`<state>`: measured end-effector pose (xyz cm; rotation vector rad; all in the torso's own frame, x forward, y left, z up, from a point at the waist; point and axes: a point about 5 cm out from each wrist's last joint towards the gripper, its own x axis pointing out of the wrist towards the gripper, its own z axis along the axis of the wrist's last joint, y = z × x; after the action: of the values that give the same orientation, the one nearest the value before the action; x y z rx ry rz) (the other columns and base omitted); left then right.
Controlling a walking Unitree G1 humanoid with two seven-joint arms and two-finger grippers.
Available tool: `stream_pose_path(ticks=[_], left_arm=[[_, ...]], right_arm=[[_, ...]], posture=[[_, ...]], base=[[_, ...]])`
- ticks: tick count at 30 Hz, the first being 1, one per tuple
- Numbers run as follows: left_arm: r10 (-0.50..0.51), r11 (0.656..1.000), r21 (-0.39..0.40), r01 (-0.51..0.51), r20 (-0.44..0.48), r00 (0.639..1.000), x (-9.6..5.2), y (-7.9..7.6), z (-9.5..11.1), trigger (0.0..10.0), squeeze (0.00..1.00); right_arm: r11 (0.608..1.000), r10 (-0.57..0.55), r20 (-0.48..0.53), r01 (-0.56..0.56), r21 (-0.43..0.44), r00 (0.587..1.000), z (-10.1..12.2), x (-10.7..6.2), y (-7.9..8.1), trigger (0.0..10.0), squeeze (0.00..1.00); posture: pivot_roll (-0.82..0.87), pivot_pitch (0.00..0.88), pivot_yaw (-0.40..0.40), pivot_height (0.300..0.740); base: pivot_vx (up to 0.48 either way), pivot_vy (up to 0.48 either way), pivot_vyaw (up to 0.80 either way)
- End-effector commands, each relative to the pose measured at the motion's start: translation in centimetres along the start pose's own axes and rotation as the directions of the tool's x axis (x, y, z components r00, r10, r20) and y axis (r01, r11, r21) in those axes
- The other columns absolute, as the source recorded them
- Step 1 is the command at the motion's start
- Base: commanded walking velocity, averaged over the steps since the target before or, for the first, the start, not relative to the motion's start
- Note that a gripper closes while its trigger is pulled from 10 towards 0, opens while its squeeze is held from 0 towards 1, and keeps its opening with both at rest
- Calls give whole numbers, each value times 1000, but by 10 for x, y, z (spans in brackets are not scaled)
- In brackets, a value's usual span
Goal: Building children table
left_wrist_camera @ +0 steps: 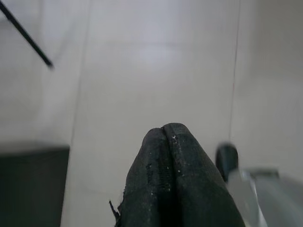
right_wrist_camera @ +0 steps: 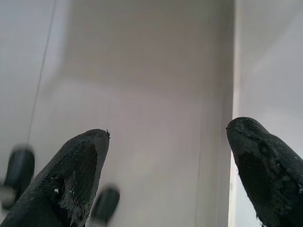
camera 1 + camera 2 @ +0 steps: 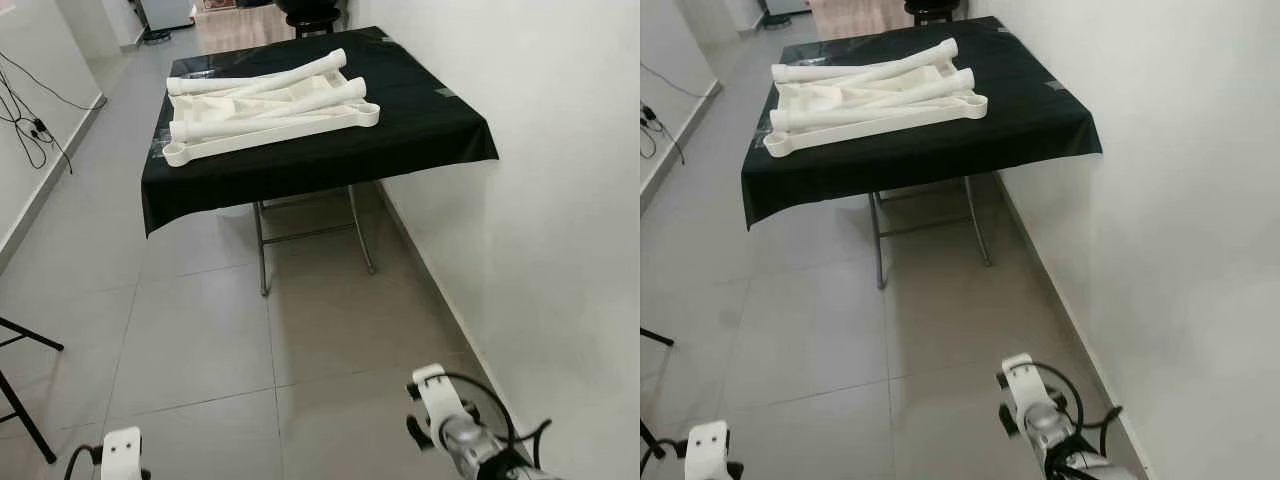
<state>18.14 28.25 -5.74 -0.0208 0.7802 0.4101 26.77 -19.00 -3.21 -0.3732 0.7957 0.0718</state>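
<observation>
A pile of white plastic table parts [image 3: 268, 105], long tubes and flat frame pieces, lies on a folding table draped in a black cloth [image 3: 420, 120] ahead of me. Both arms hang low, well short of the table. In the left wrist view my left gripper [image 1: 164, 135] is shut, its two black fingers pressed together above the tiled floor with nothing between them. My right gripper [image 2: 168, 130] is open, fingers wide apart over the floor beside the wall. The right wrist [image 3: 450, 420] shows at the bottom of the left eye view.
A white wall [image 3: 540, 200] runs along my right, close to the table's right edge. Grey floor tiles [image 3: 200, 330] stretch between me and the table. Black stand legs [image 3: 20, 390] sit at the lower left, cables [image 3: 30, 125] trail along the left wall, and the table's metal legs [image 3: 262, 250] show beneath the cloth.
</observation>
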Motion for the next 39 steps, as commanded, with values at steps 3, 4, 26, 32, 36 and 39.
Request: stream_pose_path(ticks=[3, 4, 26, 32, 36, 39], left_arm=[[50, 999, -36, -39, 379, 924, 2, 19, 84, 10000, 0], [50, 999, -36, -39, 379, 924, 2, 19, 84, 10000, 0], [-327, 936, 186, 299, 771, 547, -73, -97, 163, 10000, 0], [-329, 935, 163, 315, 729, 601, -90, -105, 132, 10000, 0], [-335, 934, 164, 316, 707, 623, -94, -105, 121, 10000, 0], [-312, 943, 149, 296, 699, 643, -97, -103, 114, 10000, 0]], right_arm=[[995, -64, 306, 37, 94, 950, 89, -2, -16, 10000, 0], [995, -64, 306, 37, 94, 950, 89, -2, -16, 10000, 0], [980, 158, 747, -197, -37, 646, 160, -52, 14, 10000, 0], [973, 216, 740, -204, -109, 637, 140, -60, 21, 10000, 0], [970, 228, 730, -216, -112, 645, 132, -60, 17, 10000, 0], [963, 222, 711, -262, -55, 667, 129, -57, 12, 10000, 0]], posture=[[-72, 0, 42, 740], [-72, 0, 42, 740], [-137, 0, 37, 740], [-132, 0, 26, 740], [-124, 0, 25, 740], [-124, 0, 26, 740]], base=[[0, 0, 0], [0, 0, 0], [0, 0, 0], [0, 0, 0], [0, 0, 0], [0, 0, 0]])
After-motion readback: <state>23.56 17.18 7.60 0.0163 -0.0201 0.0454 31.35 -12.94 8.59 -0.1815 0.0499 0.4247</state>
